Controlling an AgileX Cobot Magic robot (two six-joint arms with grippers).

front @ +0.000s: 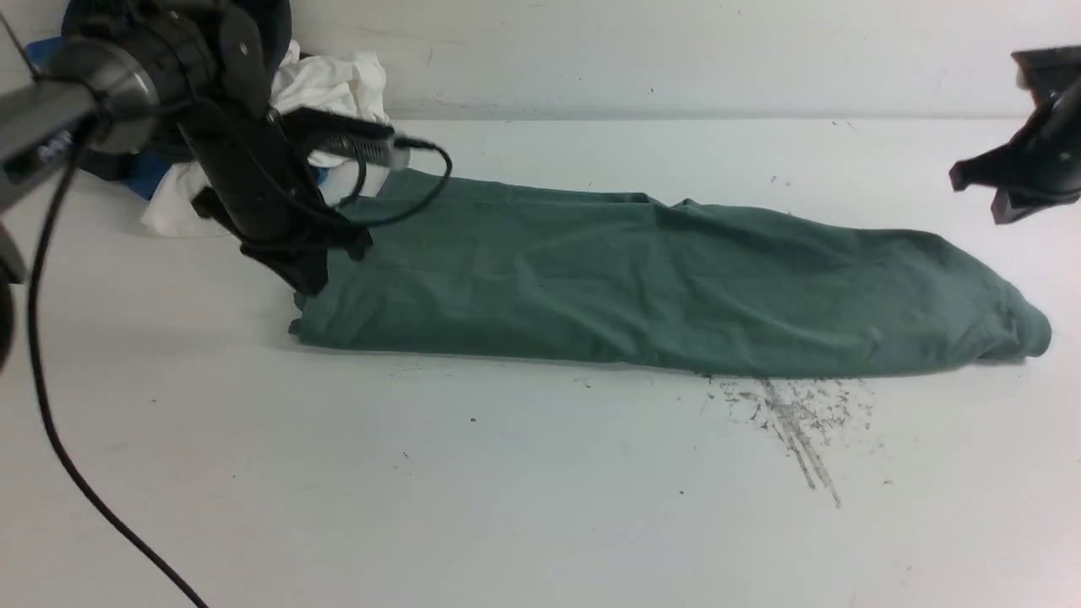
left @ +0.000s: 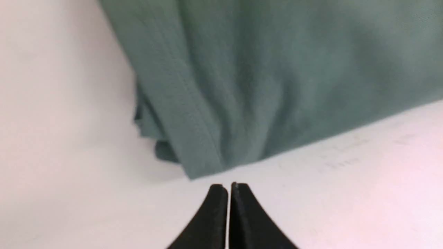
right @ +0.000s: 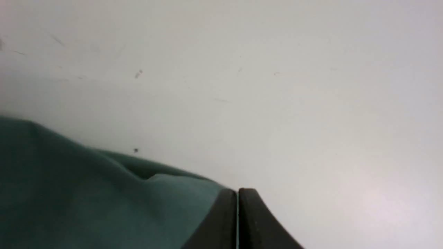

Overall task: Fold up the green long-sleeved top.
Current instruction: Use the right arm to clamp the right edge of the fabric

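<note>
One tabletop: we see a broad, flat, matt white table surface (front: 253, 473), smooth apart from small specks.
Green top: the sage-green long-sleeved cotton top (front: 659, 287) lies across the middle of the table as a long, low band running left to right. Its soft knit is folded over on itself with shallow creases. The right end is rounded and bunched, and the left end is squarer.
Heap: crumpled white and blue garments (front: 329, 84) are piled at the far left by the wall, near the top's far left corner.
Left arm: the black arm with a round grey joint (front: 127, 76) reaches down to the top's left end.
Cable: a thin black cable (front: 51, 422) trails in a curve over the table's near left.
Scuffs: grey scratch marks (front: 794, 422) fan out on the table just in front of the top.
Hem: a stitched double seam (left: 193, 114) edges the cloth, with layers stacked beneath it.
Left gripper: the tapered black left gripper (left: 228, 187) has its fingers pressed together on nothing, and its tips sit just off the hem corner.
Right gripper: the right gripper (right: 238, 191) is likewise closed to a hairline slit and holds nothing we can see. It is raised beside the top's right end.
</note>
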